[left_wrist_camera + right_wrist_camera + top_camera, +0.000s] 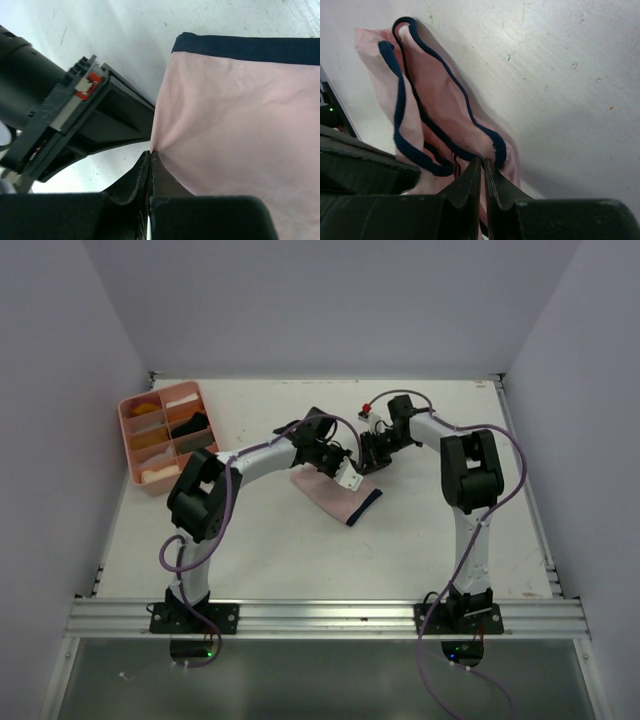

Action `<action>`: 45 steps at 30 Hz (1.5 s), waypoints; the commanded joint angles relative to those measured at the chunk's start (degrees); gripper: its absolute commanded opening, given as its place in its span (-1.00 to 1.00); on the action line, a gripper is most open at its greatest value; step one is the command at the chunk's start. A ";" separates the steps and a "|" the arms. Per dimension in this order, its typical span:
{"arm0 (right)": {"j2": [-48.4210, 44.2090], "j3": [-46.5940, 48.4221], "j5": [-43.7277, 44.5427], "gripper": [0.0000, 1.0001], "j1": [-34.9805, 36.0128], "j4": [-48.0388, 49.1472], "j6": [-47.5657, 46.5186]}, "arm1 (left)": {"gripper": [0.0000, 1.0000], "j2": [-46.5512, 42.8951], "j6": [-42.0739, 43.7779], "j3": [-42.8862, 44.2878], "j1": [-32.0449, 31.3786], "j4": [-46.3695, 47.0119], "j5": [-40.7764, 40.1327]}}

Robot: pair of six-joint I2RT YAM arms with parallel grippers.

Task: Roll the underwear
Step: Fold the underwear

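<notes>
Pink underwear (335,495): pale cloth with dark navy edging, in loose crumpled folds. It lies flat on the table (420,540), well right of the compartment tray (126,436). Left gripper (150,155) is clamped tight on a plain pink fold. Right gripper (483,162), farther from the tray, has its jaws narrow and nips the navy hem.

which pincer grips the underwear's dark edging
The right pincer, on the dark trim of the pale pink cloth underwear; the left pincer pinches plain fabric.

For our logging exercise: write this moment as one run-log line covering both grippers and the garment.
left gripper: shut on pink underwear edge | right gripper: shut on its dark edging | underwear: on table, not rolled
</notes>
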 commanded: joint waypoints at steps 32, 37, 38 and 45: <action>-1.62 9.93 11.32 -0.59 -0.77 -9.98 0.44 | -0.80 6.94 -3.53 -2.53 -0.93 14.71 -3.22; -1.45 15.21 12.83 -0.44 -2.00 -15.17 2.46 | -0.75 7.90 -2.13 -2.09 -1.02 14.09 -2.61; -1.80 15.22 12.73 -0.42 -2.09 -15.88 2.99 | -0.69 8.34 -2.30 -1.91 -1.10 14.09 -2.87; -5.49 12.50 9.23 -0.50 -3.15 -16.59 1.33 | -0.09 8.35 -5.11 -0.94 -1.28 16.19 -4.89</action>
